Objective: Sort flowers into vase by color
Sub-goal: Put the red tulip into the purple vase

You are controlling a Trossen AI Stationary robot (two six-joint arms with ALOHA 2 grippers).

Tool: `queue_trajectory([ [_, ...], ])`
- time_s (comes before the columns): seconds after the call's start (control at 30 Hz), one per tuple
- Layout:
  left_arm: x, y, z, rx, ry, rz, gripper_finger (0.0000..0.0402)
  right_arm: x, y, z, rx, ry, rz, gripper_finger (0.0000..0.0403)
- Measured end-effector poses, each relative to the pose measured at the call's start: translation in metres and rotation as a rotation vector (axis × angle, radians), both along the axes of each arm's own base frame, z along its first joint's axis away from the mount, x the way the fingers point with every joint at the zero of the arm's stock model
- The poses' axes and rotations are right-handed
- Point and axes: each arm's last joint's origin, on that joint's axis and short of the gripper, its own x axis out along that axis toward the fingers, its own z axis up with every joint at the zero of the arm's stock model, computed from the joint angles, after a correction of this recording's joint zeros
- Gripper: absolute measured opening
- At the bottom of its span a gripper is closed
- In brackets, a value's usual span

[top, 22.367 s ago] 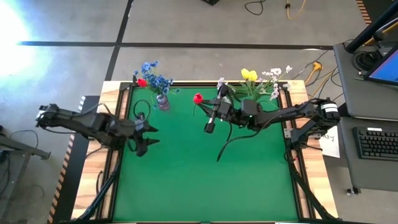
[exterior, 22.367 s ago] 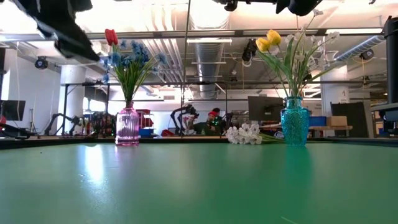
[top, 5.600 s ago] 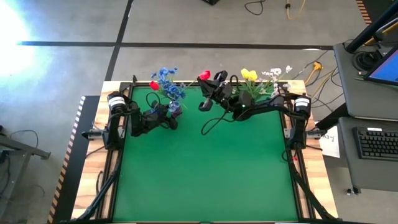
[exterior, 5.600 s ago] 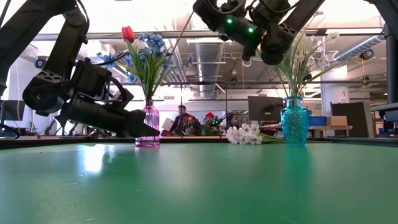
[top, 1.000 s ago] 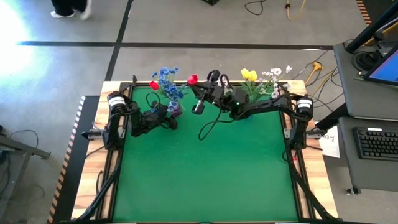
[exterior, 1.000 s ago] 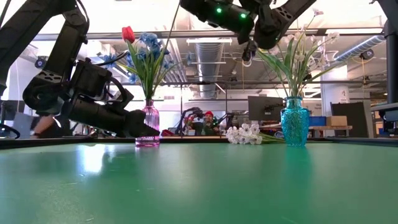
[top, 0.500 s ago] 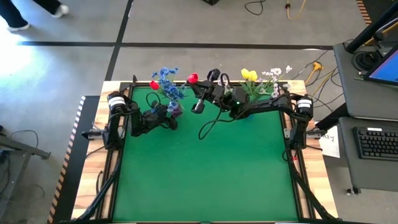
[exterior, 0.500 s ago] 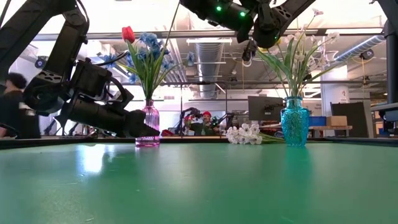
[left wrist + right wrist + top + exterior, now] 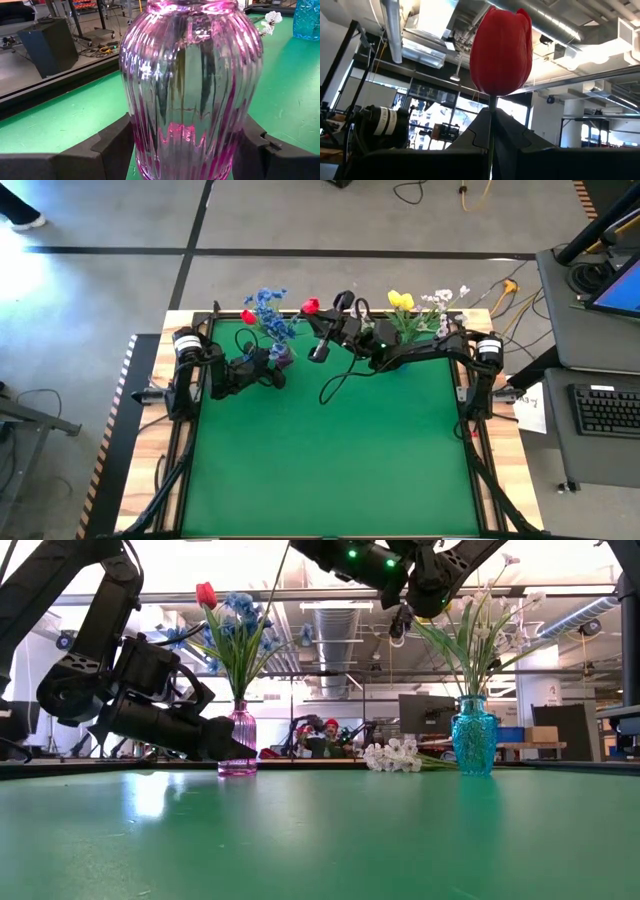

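From above I see my left gripper [image 9: 272,368] down at the back left of the green table [image 9: 330,460], its two dark fingers [image 9: 117,147] set on either side of the ribbed pink vase [image 9: 192,85] and pressed against the glass, so it is clamped on the vase's belly. That pink vase [image 9: 238,741] stands upright on the mat and carries a bunch of blue flower clusters [image 9: 240,615] with one red tulip [image 9: 206,595] rising at its edge; from overhead the same blue clusters [image 9: 270,315] and red tulip [image 9: 248,317] lean out toward the table's back rim. My right gripper [image 9: 316,332] is raised above the back middle of the table, between the two vases, and its fingers are pinched together on the thin green stem of a second red tulip [image 9: 501,50], whose bloom stands straight up just past the fingertips. In the overhead picture this held tulip [image 9: 310,306] sits just beside the blue clusters, though I cannot tell whether it touches them. Off to the right, the teal vase [image 9: 474,735] stands upright holding yellow tulips [image 9: 401,300] and sprays of small white blossoms [image 9: 447,300]. A loose bunch of white blossoms [image 9: 392,755] lies on the mat just beside the teal vase, on the side nearer the pink one.
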Motion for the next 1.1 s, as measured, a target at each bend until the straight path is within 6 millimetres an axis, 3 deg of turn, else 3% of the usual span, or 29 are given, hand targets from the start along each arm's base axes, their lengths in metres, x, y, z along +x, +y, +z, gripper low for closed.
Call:
queue_trajectory([
  [0.13,0.0,0.0,0.0,0.0,0.0,0.0,0.0245,0.002,-0.001,-0.006,-0.005,-0.03,0.001,0.0009],
  [0.3,0.0,0.0,0.0,0.0,0.0,-0.001,0.0245,0.011,-0.004,-0.027,-0.018,-0.074,-0.005,0.0009],
  [0.5,0.0,0.0,0.0,0.0,0.001,0.0,0.0245,0.02,-0.006,-0.032,-0.019,-0.082,-0.006,0.0009],
  [0.77,0.0,0.0,0.0,0.0,0.001,0.0,0.0245,0.022,-0.006,-0.026,-0.027,-0.053,-0.017,0.0009],
  [1.1,0.0,0.0,0.001,0.007,-0.016,0.003,0.0245,0.017,0.004,-0.002,0.055,0.078,0.04,0.0009],
])
